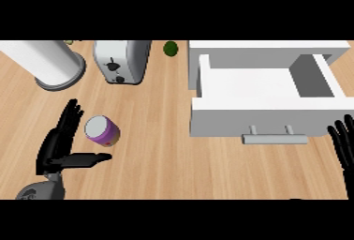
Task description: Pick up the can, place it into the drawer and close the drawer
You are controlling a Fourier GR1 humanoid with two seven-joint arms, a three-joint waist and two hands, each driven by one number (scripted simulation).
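Observation:
A purple can [103,130] with a white lid lies on the wooden counter, left of centre. My left hand [58,146] is open just left of it, fingers stretched along the can's left side and thumb pointing right below it, not closed round it. The white drawer [262,115] stands pulled out at the right, its inside bare, with a grey handle [274,138] on the front. My right hand [343,143] rests open at the right edge, fingers up, beside the drawer's front corner.
A silver toaster [122,61] stands at the back, left of the drawer. A white cylinder on a grey base [47,63] stands at the back left. A small green object [170,48] lies between the toaster and the drawer.

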